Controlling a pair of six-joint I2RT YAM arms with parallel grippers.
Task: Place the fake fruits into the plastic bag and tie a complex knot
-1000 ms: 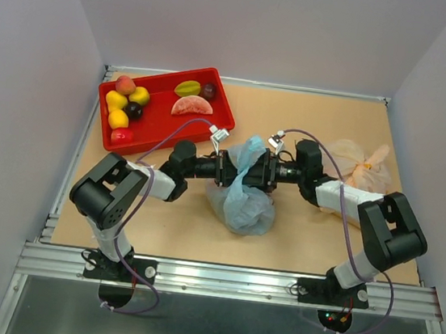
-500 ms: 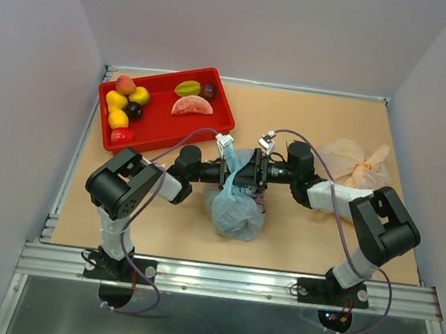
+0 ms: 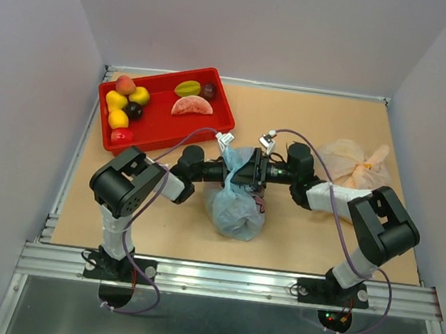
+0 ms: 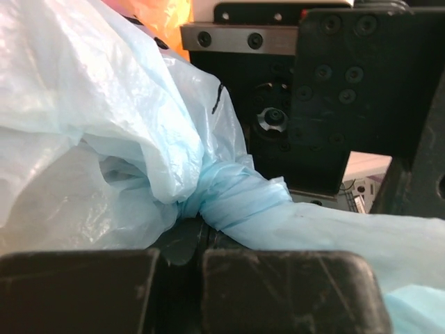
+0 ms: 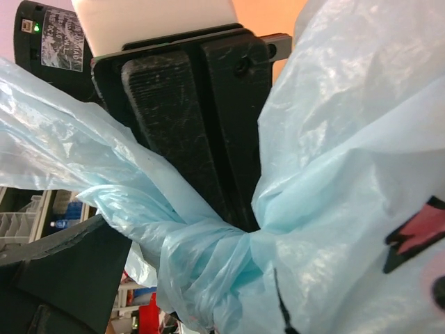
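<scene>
The light-blue plastic bag point(image 3: 236, 209) sits mid-table, its neck pulled up between both arms. The knot point(image 4: 229, 198) is a twisted blue lump at my left gripper's point(image 4: 198, 240) shut tips; one handle strip runs into them. My left gripper point(image 3: 230, 171) and right gripper point(image 3: 260, 171) meet over the bag. The right wrist view shows the knot point(image 5: 208, 257) under the left gripper's shut fingers point(image 5: 174, 118), with a strip running toward my right gripper. The fake fruits lie in the red tray: peach point(image 3: 125, 85), yellow fruits point(image 3: 117, 109), starfruit point(image 3: 187, 88), melon slice point(image 3: 192, 107). What the bag holds is hidden.
The red tray point(image 3: 224, 108) stands at the back left. A pale orange-beige bag point(image 3: 359, 166) lies at the right, close to the right arm. Grey walls close in the table on three sides, and a metal rail runs along the near edge.
Both grippers have moved inward toward each other over the bag, so the handle strips are shorter and the knot is bunched. The bag has shifted slightly left.
</scene>
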